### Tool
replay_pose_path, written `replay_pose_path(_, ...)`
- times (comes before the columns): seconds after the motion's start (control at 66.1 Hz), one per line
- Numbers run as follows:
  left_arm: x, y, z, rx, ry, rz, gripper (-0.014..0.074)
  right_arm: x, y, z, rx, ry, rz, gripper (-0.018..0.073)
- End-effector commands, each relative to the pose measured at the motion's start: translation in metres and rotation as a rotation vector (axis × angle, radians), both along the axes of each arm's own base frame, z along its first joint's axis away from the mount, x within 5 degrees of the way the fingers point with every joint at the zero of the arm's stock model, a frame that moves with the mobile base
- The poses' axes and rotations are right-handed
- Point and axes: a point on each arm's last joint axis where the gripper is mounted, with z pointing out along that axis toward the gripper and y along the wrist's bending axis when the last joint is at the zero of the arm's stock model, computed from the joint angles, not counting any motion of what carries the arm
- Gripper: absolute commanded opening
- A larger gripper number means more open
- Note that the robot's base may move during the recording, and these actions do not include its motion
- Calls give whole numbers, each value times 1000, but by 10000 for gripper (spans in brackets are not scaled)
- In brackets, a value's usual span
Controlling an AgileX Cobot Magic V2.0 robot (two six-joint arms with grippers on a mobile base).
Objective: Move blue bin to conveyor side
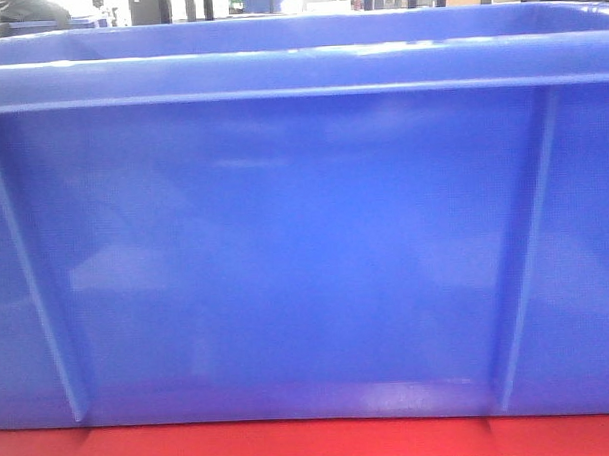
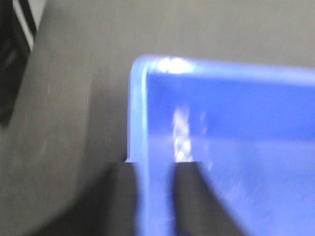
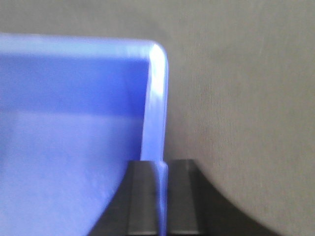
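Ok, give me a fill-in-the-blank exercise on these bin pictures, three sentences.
1. The bin facing the front camera is coloured ____.
2. The strip along the bottom of the front view, under the bin, is coloured ____.
3. The fingers of the right tool straddle the bin's ____.

Missing words: blue; red; wall

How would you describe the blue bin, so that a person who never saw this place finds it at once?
Look at the grey conveyor with its red frame. On it stands the blue bin, which fills the front view. It is glossy, with thin vertical ribs and a thick rim, and the left pincer and the right pincer each clamp a side wall.
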Motion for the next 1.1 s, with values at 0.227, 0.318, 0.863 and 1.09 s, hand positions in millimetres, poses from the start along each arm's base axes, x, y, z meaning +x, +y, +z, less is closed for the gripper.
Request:
replay_pose_path(0.227, -23, 2, 38, -30, -215, 5, 1, -8, 5, 35, 125, -150, 28, -72)
replay_pose_path(0.318, -35, 1, 39, -57, -235, 0, 1, -19, 3, 42, 113, -231, 48, -85)
replay_pose_path(0.863, -149, 14, -35, -24, -639, 22, 1, -163, -29, -32, 88, -750, 49, -85)
replay_pose_path(1.09, -184, 17, -67, -21, -681, 22, 1, -214, -39, -65, 103, -840, 48, -85)
